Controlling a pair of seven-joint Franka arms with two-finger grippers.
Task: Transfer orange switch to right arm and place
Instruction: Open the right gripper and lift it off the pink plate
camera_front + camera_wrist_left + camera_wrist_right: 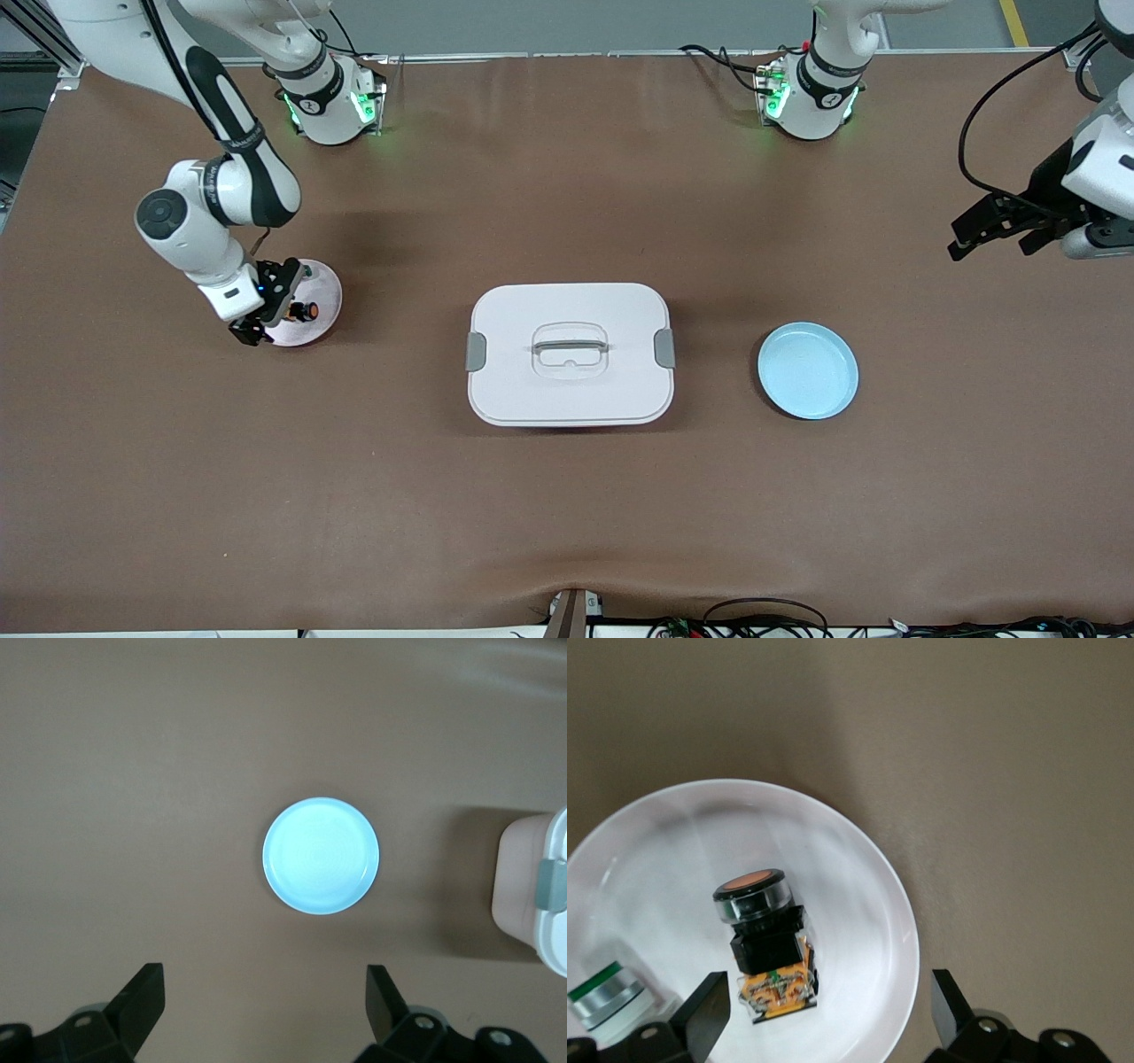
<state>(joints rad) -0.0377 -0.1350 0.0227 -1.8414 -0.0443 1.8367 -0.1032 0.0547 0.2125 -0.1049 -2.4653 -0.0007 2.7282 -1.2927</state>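
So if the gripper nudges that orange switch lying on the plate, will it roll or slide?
The orange switch lies on its side on the glossy white plate, so it would probably slide easily. Its round cap might let it roll a little, but the square black body should stop that. It looks rigid and probably light.

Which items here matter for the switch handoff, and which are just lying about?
Job:
- orange switch, lying on the pink plate
- right pincer, open over that plate
- left pincer, open, moving

Lying about:
- green-capped part
- blue plate
- white lidded box
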